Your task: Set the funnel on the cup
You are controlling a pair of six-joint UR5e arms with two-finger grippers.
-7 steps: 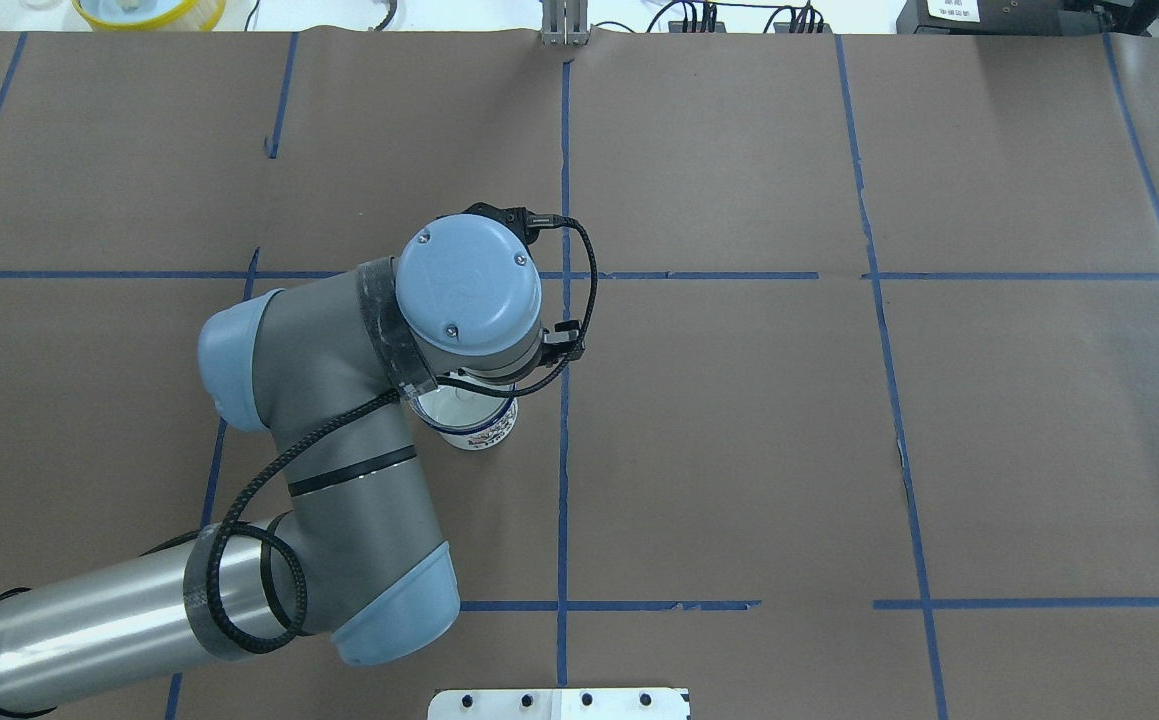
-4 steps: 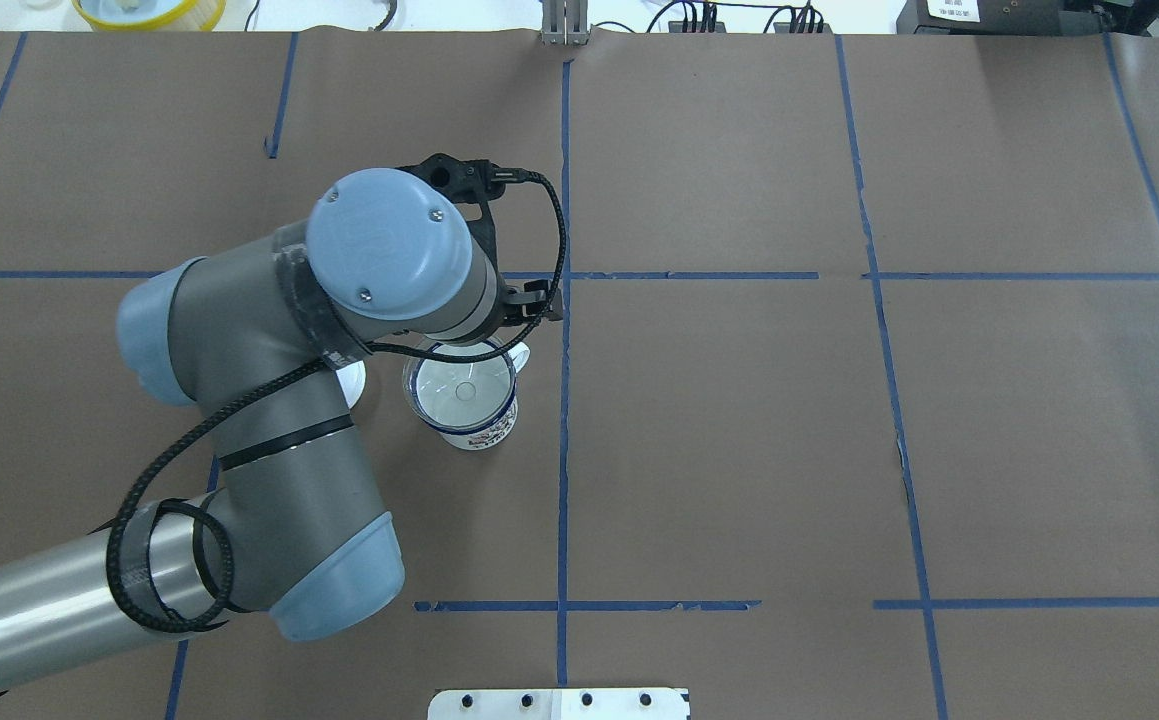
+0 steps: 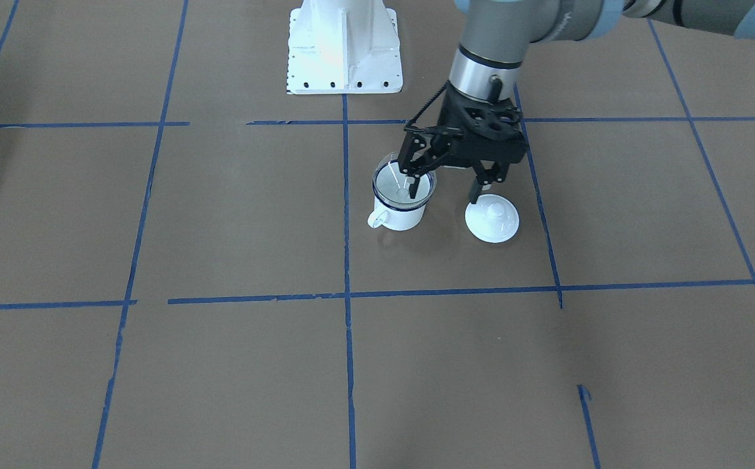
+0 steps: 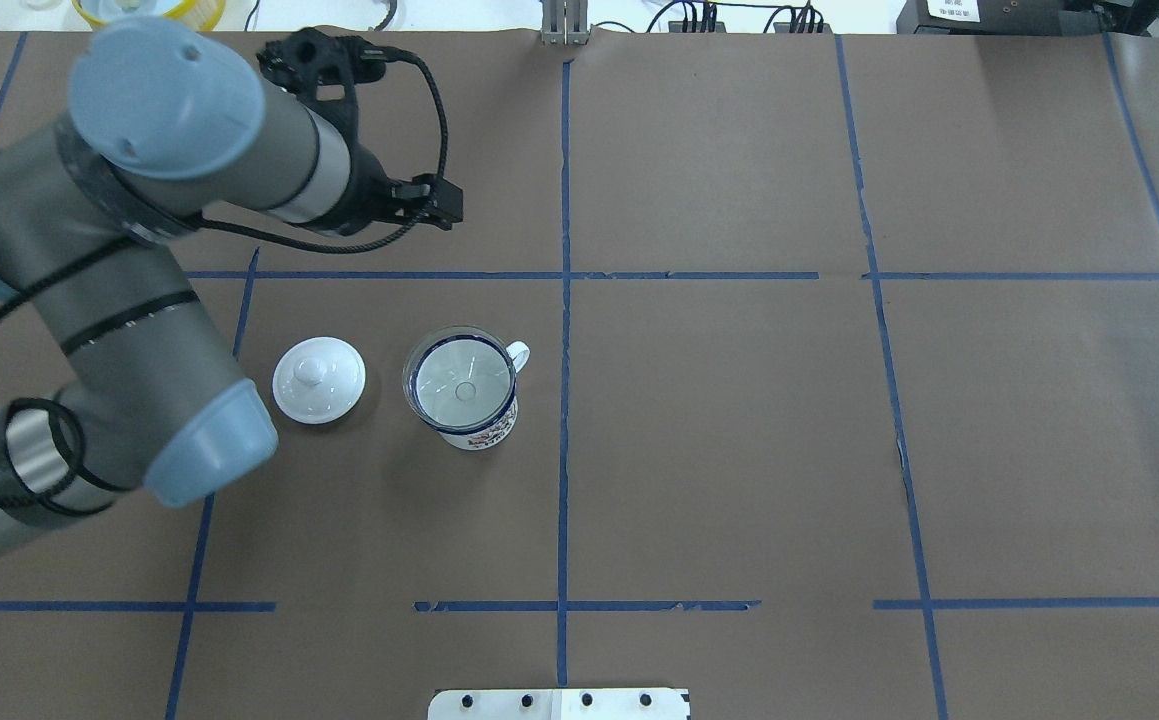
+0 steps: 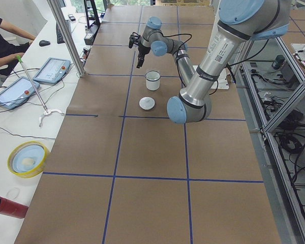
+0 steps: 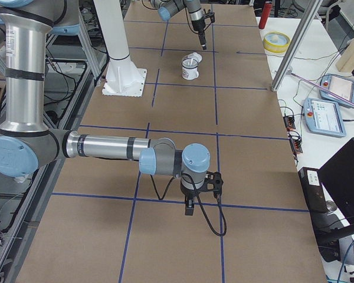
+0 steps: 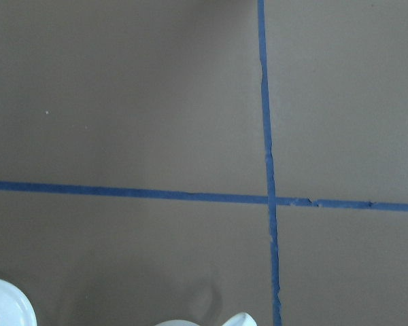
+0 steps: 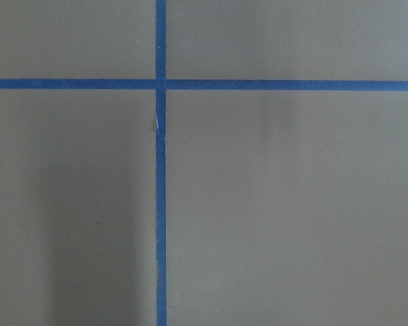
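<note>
The white enamel cup [image 3: 403, 213] with a dark blue rim stands near the table's middle, its handle towards the right. The clear funnel [image 3: 398, 174] sits in its mouth, rim on rim. In the overhead view the funnel [image 4: 462, 385] fills the cup [image 4: 482, 433]. My left gripper [image 3: 442, 189] is open and empty, raised above the table and off the cup; in the overhead view it [image 4: 429, 205] is far-left of the cup. My right gripper [image 6: 189, 205] points down at bare paper near the right end; it is open.
A round white knobbed lid [image 4: 318, 380] lies on the paper just left of the cup. The white robot base plate [image 3: 344, 45] is at the near edge. A yellow bowl [image 4: 149, 10] sits beyond the table's far left corner. Blue tape lines cross the brown paper.
My left arm has lifted off the cup and swung away to the far left. The funnel stays on the cup, and the lid is now uncovered.
</note>
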